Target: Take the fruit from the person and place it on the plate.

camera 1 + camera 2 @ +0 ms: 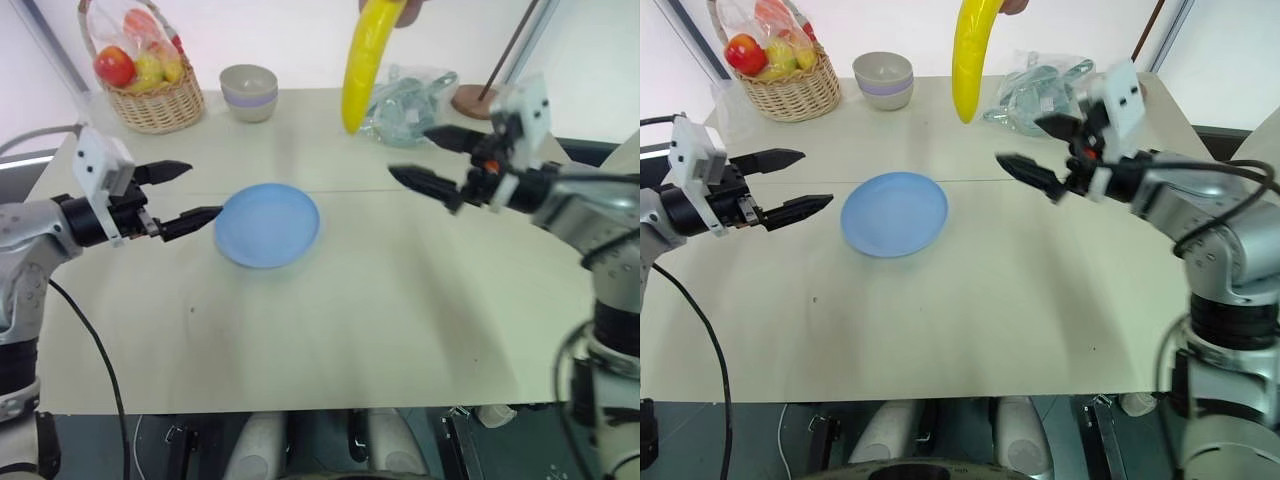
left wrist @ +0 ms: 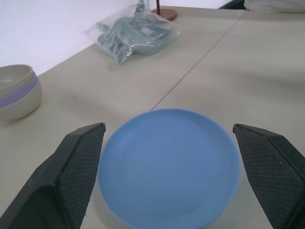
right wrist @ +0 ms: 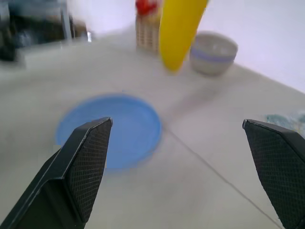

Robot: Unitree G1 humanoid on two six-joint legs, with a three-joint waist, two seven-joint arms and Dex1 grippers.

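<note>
Head views: a person's hand (image 1: 392,8) dangles the banana (image 1: 362,62) above the table (image 1: 400,300), just beyond the right claw (image 1: 418,155), which gapes wide. The left claw (image 1: 186,192), also wide, sits beside the plate (image 1: 268,224).

Left wrist: plate lies between its fingers.

Right wrist: banana ahead, plate below.

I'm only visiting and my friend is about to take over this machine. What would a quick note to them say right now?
Left pincer: open, empty, beside the plate.
Right pincer: open, empty, raised near the banana.
Banana: hanging from the person's hand above the table's far side, not yet taken.
Plate: empty, mid-table.
Done: nothing handed over.
Left: grip the banana, carry it across, set it on the plate.
</note>
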